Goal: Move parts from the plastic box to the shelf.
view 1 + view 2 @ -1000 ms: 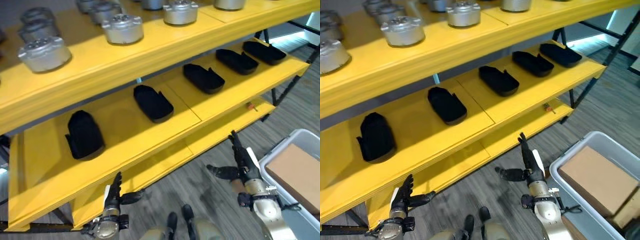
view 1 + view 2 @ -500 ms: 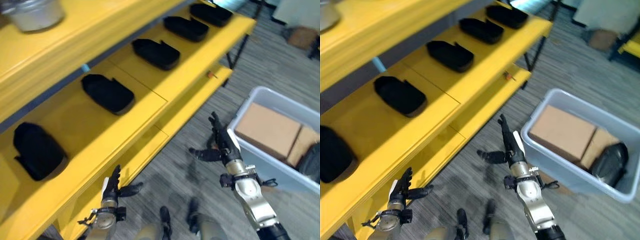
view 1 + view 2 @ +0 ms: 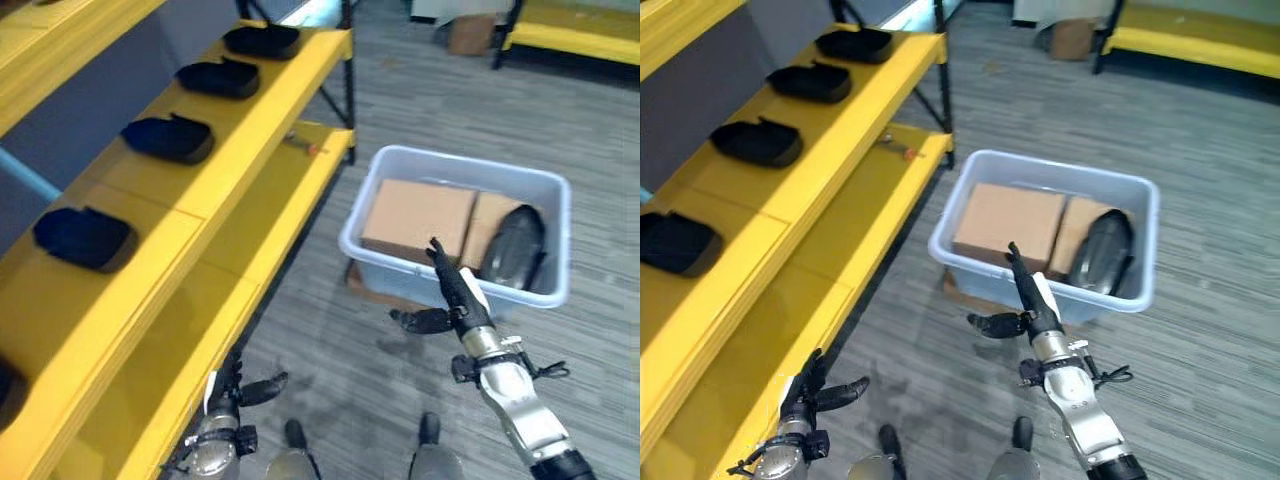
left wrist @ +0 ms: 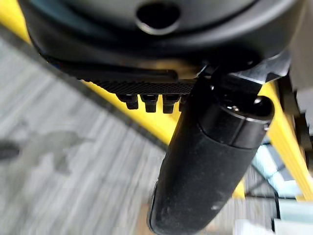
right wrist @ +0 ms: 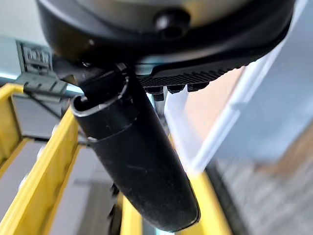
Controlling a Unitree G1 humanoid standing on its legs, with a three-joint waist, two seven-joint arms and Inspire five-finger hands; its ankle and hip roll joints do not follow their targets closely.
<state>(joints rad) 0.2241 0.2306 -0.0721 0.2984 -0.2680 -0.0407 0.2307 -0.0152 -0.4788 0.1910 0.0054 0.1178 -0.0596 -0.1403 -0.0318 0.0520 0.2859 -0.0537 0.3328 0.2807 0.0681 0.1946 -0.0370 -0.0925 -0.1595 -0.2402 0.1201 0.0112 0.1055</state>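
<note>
A pale plastic box (image 3: 545, 190) stands on a brown cardboard box, holding two brown cardboard boxes (image 3: 415, 218) and one black part (image 3: 512, 242) at its right end. My right hand (image 3: 455, 295) hovers open just in front of the box's near wall, fingers straight and thumb out to the side. My left hand (image 3: 228, 385) is open low beside the yellow shelf's (image 3: 160, 270) bottom board. On the middle shelf lie several black parts in a row (image 3: 168, 138).
The shelf unit runs along the left, its dark corner post (image 3: 348, 70) near the plastic box. A small orange-handled tool (image 3: 303, 146) lies on the lower board. Another yellow rack (image 3: 585, 38) and a cardboard box (image 3: 470, 32) stand far back. Grey floor lies between.
The camera has swung right and down: the shelf slid left and the plastic box came to the centre. My right hand now sits just before the box.
</note>
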